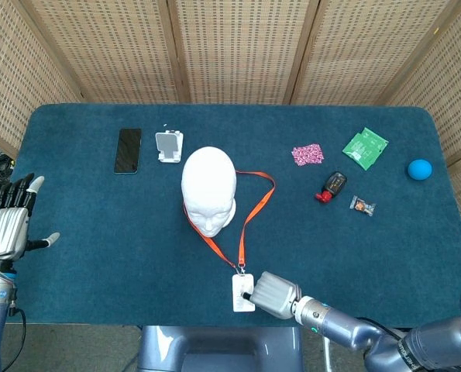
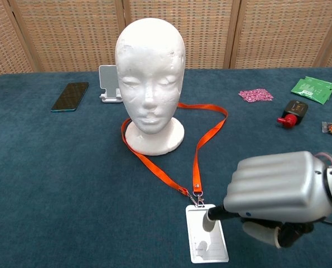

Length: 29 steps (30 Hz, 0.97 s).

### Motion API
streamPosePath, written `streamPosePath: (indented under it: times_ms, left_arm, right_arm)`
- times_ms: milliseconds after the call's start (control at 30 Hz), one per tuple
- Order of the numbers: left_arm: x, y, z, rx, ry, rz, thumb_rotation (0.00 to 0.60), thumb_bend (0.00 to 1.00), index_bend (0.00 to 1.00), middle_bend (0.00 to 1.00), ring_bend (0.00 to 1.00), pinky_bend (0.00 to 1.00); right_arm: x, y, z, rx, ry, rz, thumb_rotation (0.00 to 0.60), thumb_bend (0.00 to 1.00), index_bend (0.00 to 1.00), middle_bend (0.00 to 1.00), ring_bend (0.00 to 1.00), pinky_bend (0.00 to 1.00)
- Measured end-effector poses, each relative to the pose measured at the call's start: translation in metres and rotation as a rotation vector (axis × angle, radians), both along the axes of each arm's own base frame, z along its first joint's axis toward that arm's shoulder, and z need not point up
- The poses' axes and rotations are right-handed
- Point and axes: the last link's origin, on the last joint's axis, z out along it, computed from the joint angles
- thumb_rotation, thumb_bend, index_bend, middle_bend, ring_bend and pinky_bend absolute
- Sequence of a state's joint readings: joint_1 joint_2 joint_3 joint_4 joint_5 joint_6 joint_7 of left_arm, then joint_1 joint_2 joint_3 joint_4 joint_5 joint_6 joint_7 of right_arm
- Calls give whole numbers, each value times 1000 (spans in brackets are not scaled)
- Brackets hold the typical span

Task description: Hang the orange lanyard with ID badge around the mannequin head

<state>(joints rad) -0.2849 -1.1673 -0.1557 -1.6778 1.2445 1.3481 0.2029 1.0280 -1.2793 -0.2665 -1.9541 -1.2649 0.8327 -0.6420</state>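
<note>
The white mannequin head (image 1: pixel 208 190) (image 2: pixel 150 72) stands upright left of the table's middle. The orange lanyard (image 1: pixel 257 203) (image 2: pixel 198 151) lies flat on the cloth, looped around the head's base and running forward to the ID badge (image 1: pixel 241 296) (image 2: pixel 207 245) near the front edge. My right hand (image 1: pixel 275 294) (image 2: pixel 277 187) sits just right of the badge with fingers curled, and one fingertip (image 2: pixel 209 223) hovers just above the badge. Its thumb stays clear of the badge. My left hand (image 1: pixel 5 225) hovers at the table's left edge, fingers spread, holding nothing.
A black phone (image 1: pixel 127 149) and a white stand (image 1: pixel 168 146) lie behind the head. On the right lie a pink packet (image 1: pixel 307 154), a green packet (image 1: pixel 365 147), a red-and-black item (image 1: pixel 332 187), a small wrapper (image 1: pixel 362 205) and a blue ball (image 1: pixel 420 169).
</note>
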Motion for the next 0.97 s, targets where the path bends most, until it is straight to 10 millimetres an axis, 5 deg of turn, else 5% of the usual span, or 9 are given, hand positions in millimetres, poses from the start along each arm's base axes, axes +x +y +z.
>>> streamPosePath:
  times_ms: [200,400,467,533,633,733,967]
  left_arm:
    - [2,-4,-1,0,-10,-28,600,0,0,0,0,0]
    - [0,-20,2,31,-12,-62,600,0,0,0,0,0]
    - [-2,-27,3,42,-15,-66,600,0,0,0,0,0]
    - [-5,-34,5,52,-18,-68,600,0,0,0,0,0]
    - [-12,-45,8,68,-18,-59,600,0,0,0,0,0]
    - [-19,-55,12,77,-11,-47,600,0,0,0,0,0]
    - [-29,-66,19,67,9,-12,600,0,0,0,0,0]
  right_arm:
    - [-13,-19,33,-142,-74,9,600,895,248,832,806,959]
    - [-68,-36,85,-369,-221,-177,600,841,203,748,724,881]
    - [-90,-39,102,-445,-272,-229,600,691,151,605,589,752]
    - [-118,-38,119,-527,-321,-290,600,363,55,331,297,445]
    - [-150,-28,138,-624,-403,-388,600,53,0,51,19,111]
    - [-169,-13,146,-711,-489,-458,600,0,0,0,0,4]
    - [-188,16,148,-827,-505,-501,600,0,0,0,0,0]
